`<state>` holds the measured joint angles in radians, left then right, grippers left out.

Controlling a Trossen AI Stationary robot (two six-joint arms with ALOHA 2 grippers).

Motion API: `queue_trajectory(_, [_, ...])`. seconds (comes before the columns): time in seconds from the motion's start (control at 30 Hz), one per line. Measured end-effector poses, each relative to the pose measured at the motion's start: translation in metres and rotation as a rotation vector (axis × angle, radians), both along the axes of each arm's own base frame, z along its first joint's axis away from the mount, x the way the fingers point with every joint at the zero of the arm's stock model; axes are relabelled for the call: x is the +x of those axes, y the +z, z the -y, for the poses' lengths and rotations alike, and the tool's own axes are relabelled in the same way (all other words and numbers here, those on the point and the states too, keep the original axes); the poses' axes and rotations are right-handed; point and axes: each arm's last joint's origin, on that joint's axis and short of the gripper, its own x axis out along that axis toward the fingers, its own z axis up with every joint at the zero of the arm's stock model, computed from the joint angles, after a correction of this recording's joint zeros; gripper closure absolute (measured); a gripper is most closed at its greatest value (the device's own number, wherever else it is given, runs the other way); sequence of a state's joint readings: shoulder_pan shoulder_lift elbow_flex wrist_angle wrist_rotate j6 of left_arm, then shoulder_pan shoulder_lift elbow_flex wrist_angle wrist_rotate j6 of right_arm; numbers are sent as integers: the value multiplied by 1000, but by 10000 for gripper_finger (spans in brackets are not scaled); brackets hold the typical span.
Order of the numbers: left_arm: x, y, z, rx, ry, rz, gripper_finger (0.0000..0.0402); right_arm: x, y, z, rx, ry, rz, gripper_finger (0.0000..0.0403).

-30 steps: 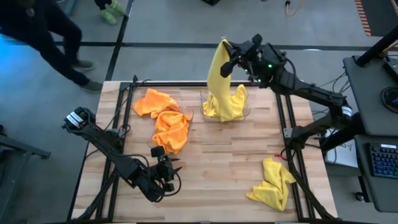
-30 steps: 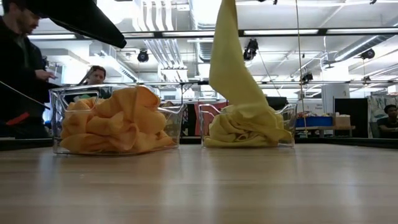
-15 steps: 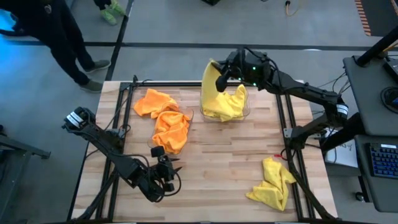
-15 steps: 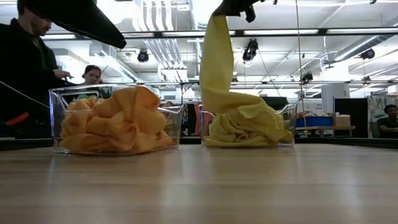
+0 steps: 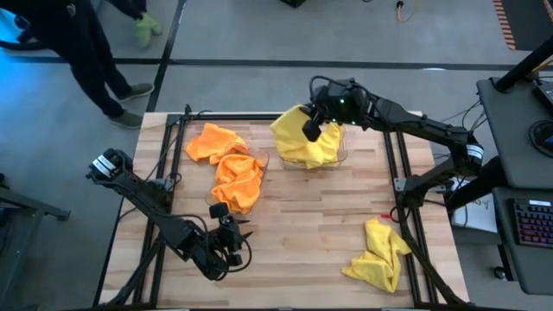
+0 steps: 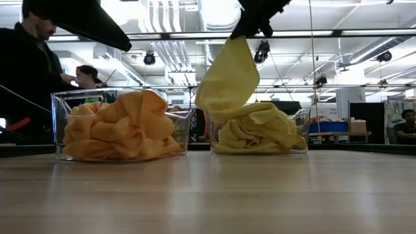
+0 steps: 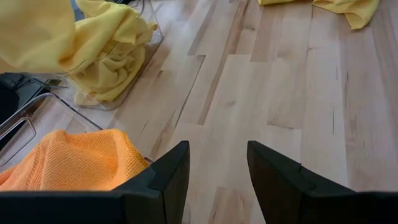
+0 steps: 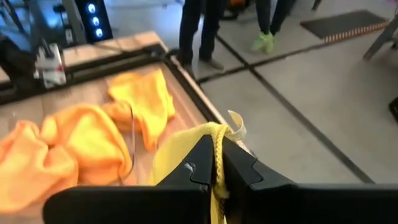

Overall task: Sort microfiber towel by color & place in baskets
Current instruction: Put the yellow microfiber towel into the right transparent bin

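My right gripper (image 5: pixel 311 130) (image 6: pixel 246 31) is above the far-right clear basket (image 6: pixel 300 133), shut on a yellow towel (image 6: pixel 227 78). The towel's lower part lies on the yellow towels in that basket (image 5: pixel 315 149). The other clear basket (image 6: pixel 57 123) holds orange towels (image 6: pixel 120 127). One orange towel (image 5: pixel 214 140) lies on the table at its far side. Another yellow towel (image 5: pixel 378 255) lies crumpled near the table's near right corner. My left gripper (image 5: pixel 240 240) (image 7: pixel 217 168) waits open, low over the near left of the table. My right gripper pinches the yellow towel by a hemmed edge with a small tag (image 8: pixel 217 134) between its two fingers (image 8: pixel 199 171), coming from above. The towel hangs below the fingers as a bulging fold, and its lower end (image 6: pixel 257 123) rests slack on the pile in the basket.
A black metal frame (image 5: pixel 173 155) runs along the table's left, far and right sides. Bare wood (image 5: pixel 302 225) lies between the baskets and the near edge. A person (image 6: pixel 26 71) stands beyond the table's far left side, and others show in the room behind.
My right gripper has come down toward the yellow basket, still shut on the yellow towel. The towel, which hung long and straight above the basket, has sagged into a bulging fold, with more of it settled on the pile. The person at the far left has shifted.
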<state>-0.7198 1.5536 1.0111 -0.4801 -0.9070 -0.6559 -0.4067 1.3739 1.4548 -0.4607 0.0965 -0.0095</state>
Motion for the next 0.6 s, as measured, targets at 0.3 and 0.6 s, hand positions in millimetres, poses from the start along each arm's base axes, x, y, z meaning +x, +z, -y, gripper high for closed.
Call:
queue_trajectory(0.3, [0,0,0,-1,0,0,256,-8,-11,-3,47,-4,-142,394])
queue_trajectory(0.6, [0,0,0,-1,0,0,256,-21,-26,-7,94,-54,-345,394])
